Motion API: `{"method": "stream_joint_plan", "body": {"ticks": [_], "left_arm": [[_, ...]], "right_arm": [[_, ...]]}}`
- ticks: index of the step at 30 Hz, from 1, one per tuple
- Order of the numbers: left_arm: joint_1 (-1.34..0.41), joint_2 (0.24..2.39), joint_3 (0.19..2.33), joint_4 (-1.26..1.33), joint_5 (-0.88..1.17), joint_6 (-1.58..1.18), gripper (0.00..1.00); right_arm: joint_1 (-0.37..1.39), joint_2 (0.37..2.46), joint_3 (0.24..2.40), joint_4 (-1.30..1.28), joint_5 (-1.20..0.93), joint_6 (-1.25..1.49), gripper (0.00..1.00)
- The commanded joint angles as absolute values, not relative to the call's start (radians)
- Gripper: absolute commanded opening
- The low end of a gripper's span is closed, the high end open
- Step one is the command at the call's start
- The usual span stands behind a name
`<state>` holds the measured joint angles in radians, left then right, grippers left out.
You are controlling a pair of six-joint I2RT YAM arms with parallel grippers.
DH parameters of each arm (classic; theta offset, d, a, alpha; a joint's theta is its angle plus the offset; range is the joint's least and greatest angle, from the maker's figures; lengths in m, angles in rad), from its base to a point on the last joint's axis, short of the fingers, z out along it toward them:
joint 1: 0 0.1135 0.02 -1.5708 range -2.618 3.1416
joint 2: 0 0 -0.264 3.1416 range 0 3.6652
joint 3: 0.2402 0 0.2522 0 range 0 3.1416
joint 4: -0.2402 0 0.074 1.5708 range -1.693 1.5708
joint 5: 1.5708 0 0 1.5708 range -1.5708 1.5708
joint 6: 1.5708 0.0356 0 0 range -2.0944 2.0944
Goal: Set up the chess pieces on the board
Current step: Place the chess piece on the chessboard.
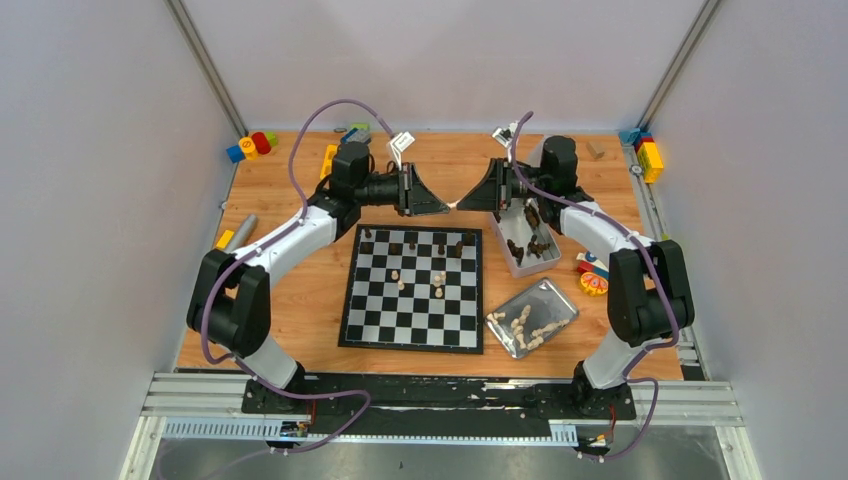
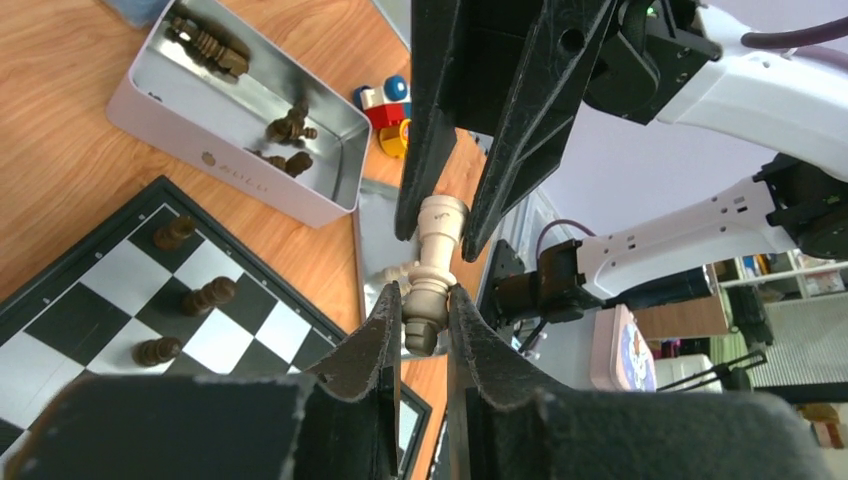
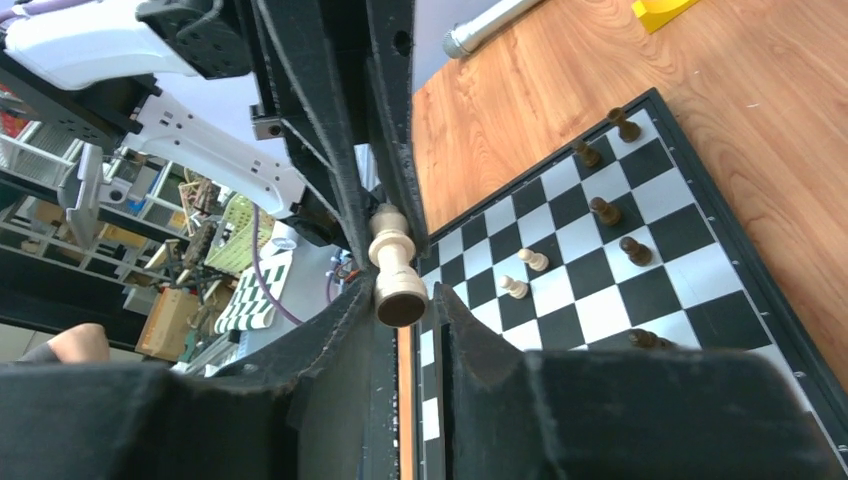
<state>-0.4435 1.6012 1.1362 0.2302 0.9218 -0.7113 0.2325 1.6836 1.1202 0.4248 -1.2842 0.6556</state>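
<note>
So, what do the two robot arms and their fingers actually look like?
Both arms, left and right, have white tubular links between chunky black joints. A purple cable loops along each one. The fingers are black and wedge-shaped, tapering towards the tips, with rough matte surfaces.

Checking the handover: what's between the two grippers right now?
A cream chess piece spans the gap, with the left gripper at one end and the right gripper at the other; both wrist views show it.
</note>
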Motion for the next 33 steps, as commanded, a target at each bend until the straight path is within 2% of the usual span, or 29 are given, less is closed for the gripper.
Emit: {"method": "stream_joint_plan", "body": {"ticks": [1, 6, 10, 13, 19, 27, 33], "left_arm": [[-0.442, 1.583, 1.244, 0.006, 0.896, -0.519, 0.01], [-0.443, 1.525, 1.33, -0.412, 0.806, -0.157, 0.0], [-0.464, 1.463, 1.365, -0.715, 0.697, 0.121, 0.0], [-0.531, 1.415, 1.362, -0.897, 0.522, 0.326, 0.0], [-0.714, 1.367, 1.279, -1.08, 0.257, 0.434, 0.0], [-0.934, 1.442, 1.256, -1.158, 0.096, 0.399, 0.0], [-1.01, 1.534, 1.274, -1.157, 0.054, 0.384, 0.0]], "right_arm": [[0.217, 1.667, 1.171, 0.196, -1.261, 0.441, 0.36], [0.153, 1.591, 1.167, 0.038, -1.231, 0.28, 0.61], [0.082, 1.517, 1.147, -0.087, -1.223, 0.177, 0.71], [0.037, 1.451, 1.121, -0.182, -1.195, 0.086, 0.73], [0.009, 1.316, 1.036, -0.285, -1.138, -0.066, 0.73], [-0.051, 1.216, 0.931, -0.329, -1.094, -0.176, 0.73], [-0.095, 1.209, 0.93, -0.34, -1.106, -0.195, 0.73]]}}
